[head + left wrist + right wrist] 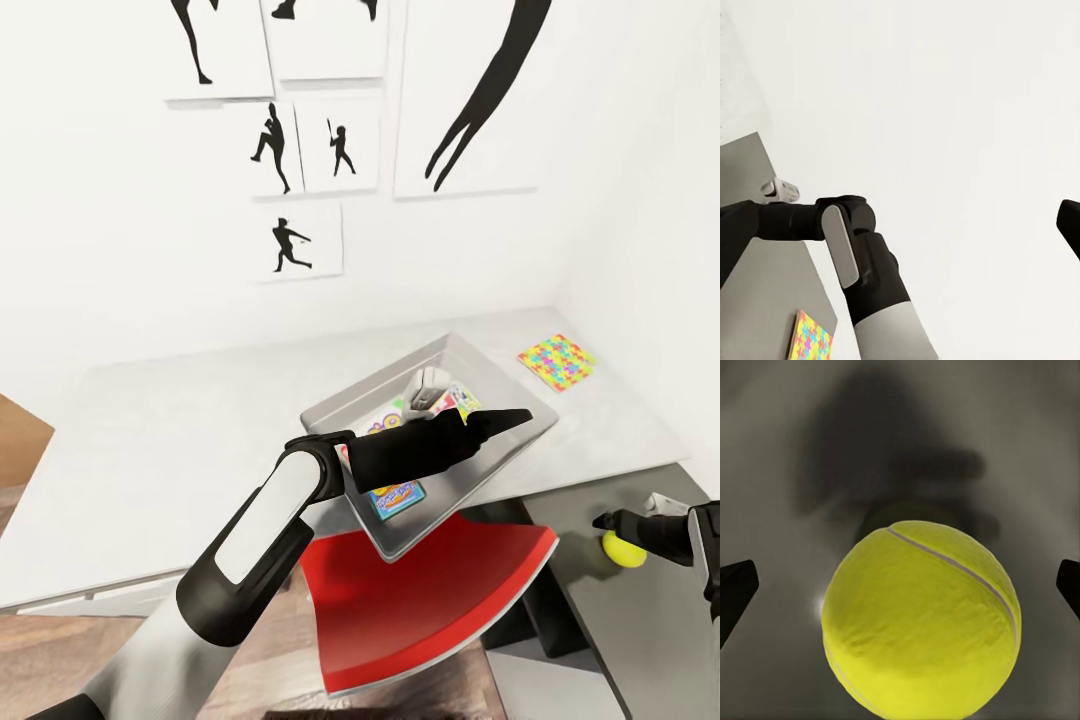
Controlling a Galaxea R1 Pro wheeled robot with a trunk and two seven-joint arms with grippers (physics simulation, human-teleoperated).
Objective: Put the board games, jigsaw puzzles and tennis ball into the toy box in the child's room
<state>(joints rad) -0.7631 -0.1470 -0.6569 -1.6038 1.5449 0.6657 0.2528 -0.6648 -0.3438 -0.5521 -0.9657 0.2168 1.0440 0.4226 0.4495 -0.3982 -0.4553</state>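
Note:
The pale grey toy box (pixel 352 404) sits on the light grey table (pixel 180 430). A light-blue board game (pixel 398 497) and other printed boxes lie inside it, partly hidden by my left arm. My left gripper (pixel 515 417) hovers open and empty over the box; one dark fingertip (pixel 1069 225) shows at the edge of the left wrist view. One jigsaw puzzle (pixel 557 361) (pixel 813 337) lies flat beyond the box, near the corner. The tennis ball (pixel 624 548) (pixel 921 619) rests on the dark grey wing (pixel 620 620). My right gripper (pixel 612 525) (pixel 902 585) is open just above it, fingers wide on either side, not touching.
A red chair seat (pixel 420 600) juts out under the table's front edge, below the toy box. White walls with black sports-silhouette pictures (pixel 290 245) close off the table's back and right side. My right arm (pixel 851 247) crosses the left wrist view.

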